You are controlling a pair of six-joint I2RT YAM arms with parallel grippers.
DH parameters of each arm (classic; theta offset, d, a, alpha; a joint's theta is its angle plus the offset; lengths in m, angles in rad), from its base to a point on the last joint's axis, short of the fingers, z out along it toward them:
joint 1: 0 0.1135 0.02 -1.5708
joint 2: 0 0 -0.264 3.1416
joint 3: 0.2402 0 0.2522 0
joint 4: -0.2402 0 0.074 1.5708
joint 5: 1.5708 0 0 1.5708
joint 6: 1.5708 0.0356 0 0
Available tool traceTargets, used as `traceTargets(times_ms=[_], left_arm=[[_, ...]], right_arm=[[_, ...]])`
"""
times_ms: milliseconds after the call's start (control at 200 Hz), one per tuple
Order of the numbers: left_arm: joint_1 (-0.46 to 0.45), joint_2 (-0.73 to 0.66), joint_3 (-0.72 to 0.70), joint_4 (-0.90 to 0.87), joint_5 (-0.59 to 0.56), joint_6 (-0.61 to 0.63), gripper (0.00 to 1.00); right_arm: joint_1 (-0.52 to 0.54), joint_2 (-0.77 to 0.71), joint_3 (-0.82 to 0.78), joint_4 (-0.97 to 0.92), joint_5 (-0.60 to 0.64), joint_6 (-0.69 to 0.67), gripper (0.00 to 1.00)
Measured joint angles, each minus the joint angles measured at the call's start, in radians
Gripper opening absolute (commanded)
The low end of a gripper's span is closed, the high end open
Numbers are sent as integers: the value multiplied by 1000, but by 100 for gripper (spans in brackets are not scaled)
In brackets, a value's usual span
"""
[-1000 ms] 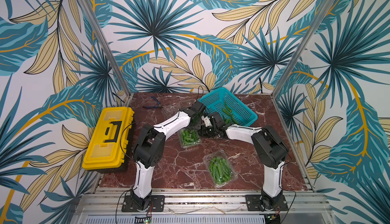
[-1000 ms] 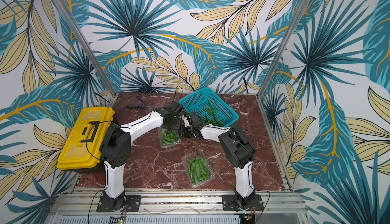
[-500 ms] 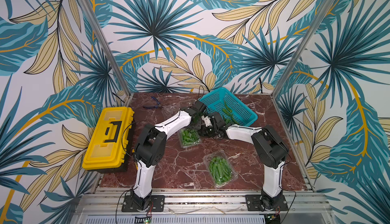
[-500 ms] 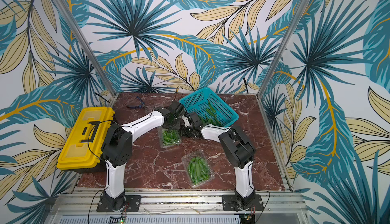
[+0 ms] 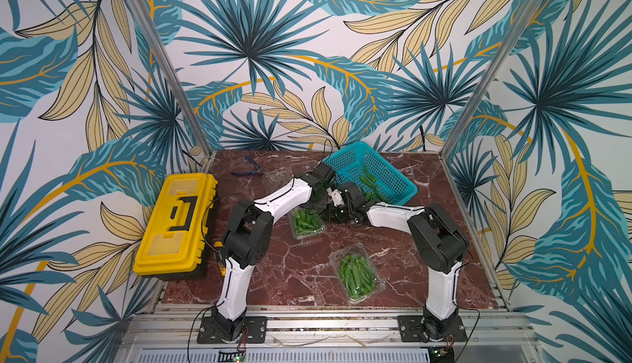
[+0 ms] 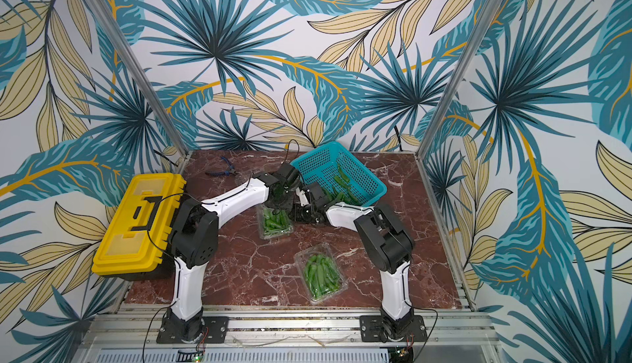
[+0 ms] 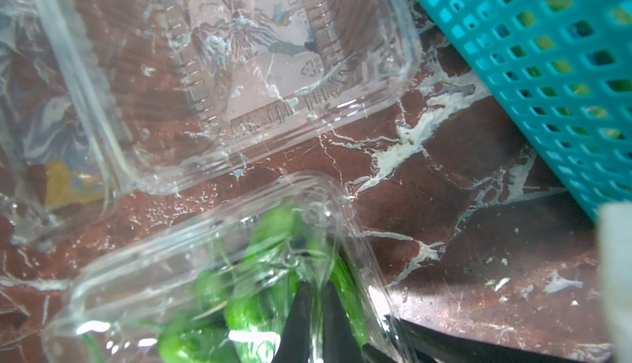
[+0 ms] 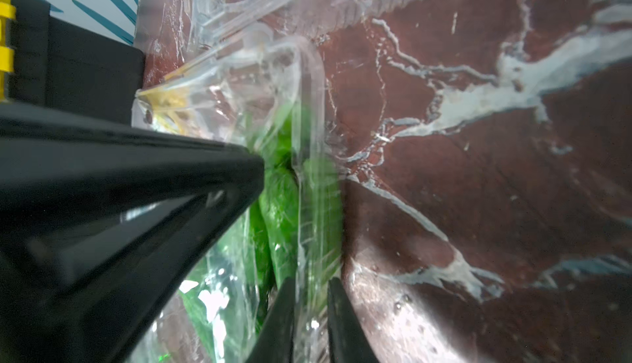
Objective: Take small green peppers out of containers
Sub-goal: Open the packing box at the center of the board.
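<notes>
Three clear boxes lie on the marble table [image 5: 290,269]. The middle box [image 5: 307,236] is near the centre of the table and holds green peppers [image 5: 302,219]. Both grippers meet at its back end. The left gripper [image 7: 316,286] has its fingers pressed together on the thin plastic edge of this box. The right gripper [image 8: 311,282] has its fingers almost together, and the clear wall of the same box is clamped between them. The front box [image 5: 379,284], full of peppers, lies near the front edge. The empty box [image 7: 260,70] lies open just behind the middle box. A teal basket [image 5: 386,176] towards the back right corner holds several peppers. A yellow toolbox [image 5: 178,221] stands at the left edge, and pliers [image 5: 248,169] lie near the back left corner.
</notes>
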Motion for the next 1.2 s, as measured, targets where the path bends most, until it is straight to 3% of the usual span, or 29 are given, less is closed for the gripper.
traceTargets(times_ms=[426,751,1067,1202], left_arm=[[2,-58,-34,16,50,59,0],[47,-366,-272,198,267,89,0],[116,-457,-458,397,428,43,0],[155,-488,-517,470,508,-2,0]], right_arm=[[2,-19,0,-3,12,2,19],[20,-27,12,-42,63,9,18],[17,-27,31,-103,121,3,19],[17,-27,53,-148,146,-12,24]])
